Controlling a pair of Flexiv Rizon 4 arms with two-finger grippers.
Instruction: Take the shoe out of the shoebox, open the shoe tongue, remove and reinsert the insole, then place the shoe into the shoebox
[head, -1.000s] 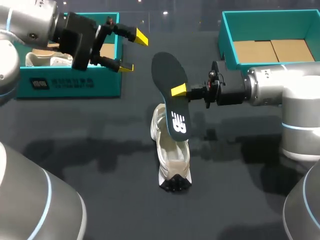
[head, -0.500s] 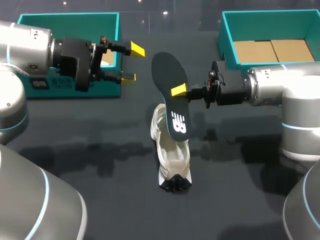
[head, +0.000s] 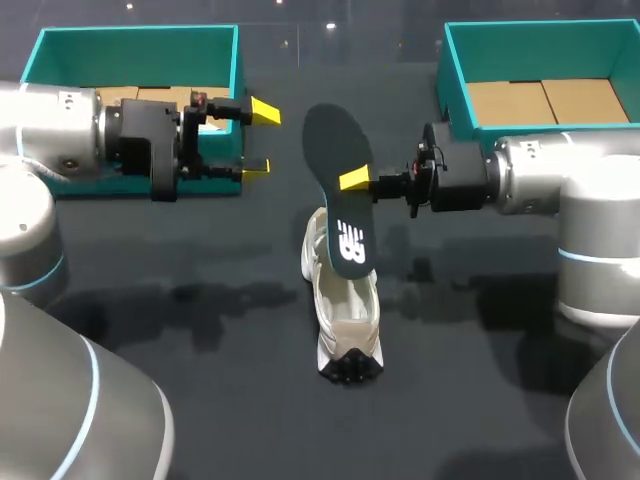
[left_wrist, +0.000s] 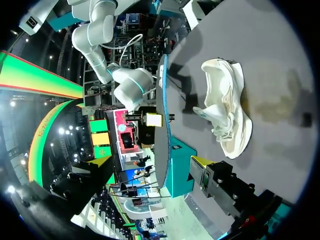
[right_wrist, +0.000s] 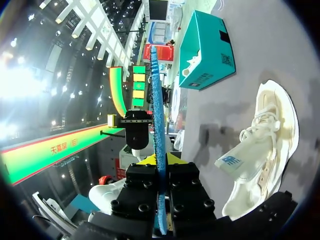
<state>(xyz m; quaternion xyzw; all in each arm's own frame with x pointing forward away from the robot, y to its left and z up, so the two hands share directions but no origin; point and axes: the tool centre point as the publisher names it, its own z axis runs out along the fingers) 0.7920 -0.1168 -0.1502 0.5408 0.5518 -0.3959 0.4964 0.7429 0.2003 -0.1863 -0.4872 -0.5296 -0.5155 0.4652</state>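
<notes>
Print on the shoe things, none of it legible

A white logo (head: 351, 243) marks the dark insole (head: 338, 170), just past where the right gripper (head: 362, 182) pinches it. The blue mark on the shoe (right_wrist: 265, 150) tongue tab (right_wrist: 231, 161) beside the gripper and the dark labels (right_wrist: 227, 60) on the shoebox (right_wrist: 202, 47) ahead are too small to read.

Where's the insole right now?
Head view, mid-table: the right gripper holds the insole face up, its lower end over the white shoe.

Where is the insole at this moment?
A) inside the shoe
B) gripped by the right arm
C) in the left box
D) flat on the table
B: the right arm has its jaws shut on the insole, holding it face up above the table near the shoe.
</notes>
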